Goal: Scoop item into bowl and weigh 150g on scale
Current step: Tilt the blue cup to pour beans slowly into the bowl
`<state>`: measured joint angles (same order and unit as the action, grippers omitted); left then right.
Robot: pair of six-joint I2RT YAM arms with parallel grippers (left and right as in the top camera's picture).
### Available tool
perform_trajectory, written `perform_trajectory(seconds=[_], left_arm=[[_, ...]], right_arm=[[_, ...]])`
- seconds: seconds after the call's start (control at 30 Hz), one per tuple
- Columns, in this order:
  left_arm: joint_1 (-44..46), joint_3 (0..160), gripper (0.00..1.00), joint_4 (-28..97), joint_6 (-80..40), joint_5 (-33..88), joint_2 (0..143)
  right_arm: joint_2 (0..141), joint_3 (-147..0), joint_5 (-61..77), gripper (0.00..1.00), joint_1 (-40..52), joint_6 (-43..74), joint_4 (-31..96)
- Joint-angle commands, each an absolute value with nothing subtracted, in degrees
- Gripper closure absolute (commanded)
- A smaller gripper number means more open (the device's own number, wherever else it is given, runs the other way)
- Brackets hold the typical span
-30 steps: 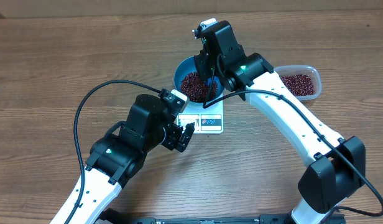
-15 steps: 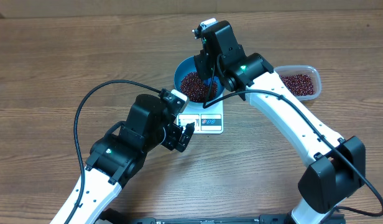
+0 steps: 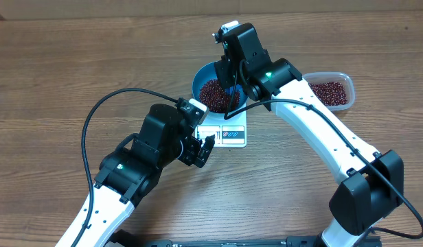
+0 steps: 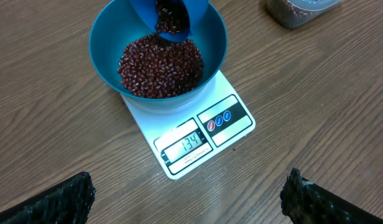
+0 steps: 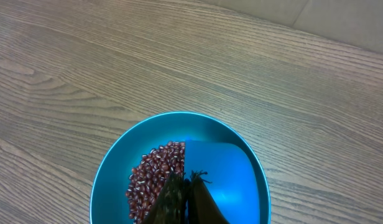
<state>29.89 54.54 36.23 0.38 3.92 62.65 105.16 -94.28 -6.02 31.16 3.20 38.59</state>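
Overhead view: open table (image 3: 60,68) lies left of scale (image 3: 232,134); only left wrist view shows its display (image 4: 186,145) clearly. Left gripper (image 4: 188,199) wide; right gripper (image 5: 186,186) clamps scoop (image 5: 222,177) over bowl (image 4: 101,56) of beans (image 4: 160,65).

- You have the bowl (image 4: 107,59) sitting on the rear of the scale (image 4: 148,118), with the display (image 4: 188,146) in front of it.
- The beans (image 4: 160,65) lie piled in the bowl.
- The scoop (image 4: 198,12) hangs tilted over the bowl's far side.
- The tub (image 3: 349,86) stands to the bowl's right, apart from it.
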Motion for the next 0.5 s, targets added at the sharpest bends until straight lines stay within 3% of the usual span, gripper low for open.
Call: perform_trajectory(seconds=[0.0, 0.47], left_arm=[[29.54, 55.66, 0.01, 36.16, 1.10, 4.49, 62.57], [29.54, 55.66, 0.00, 36.16, 1.10, 4.49, 62.57]], right_arm=[[102.85, -96.25, -6.66, 0.96, 31.55, 3.09, 38.50], [102.85, -96.27, -9.21, 0.96, 32.21, 3.11, 39.42]])
